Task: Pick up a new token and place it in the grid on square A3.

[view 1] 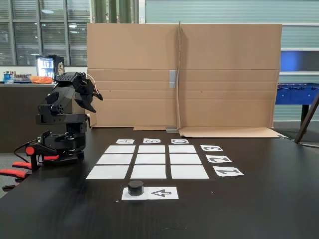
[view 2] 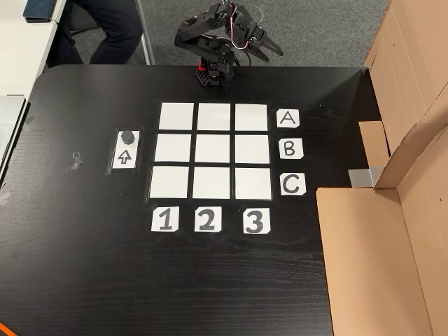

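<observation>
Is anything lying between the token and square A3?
Nothing visible. The token sits on the arrow sheet, and the grid squares between it and square A3 are bare. The gripper is folded back at the arm's base.

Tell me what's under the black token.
The token sits on the white arrow sheet, beside the printed arrow. The paper patch directly beneath it is covered.

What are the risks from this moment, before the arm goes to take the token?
1. The token is small and sits on the arrow sheet, far from the folded arm; the gripper may knock it aside instead of gripping it.
2. Loose paper may shift if the fingers drag on it.
3. All grid sheets look alike, so the token could land beside square A3, for example on the neighbouring sheet.
</observation>
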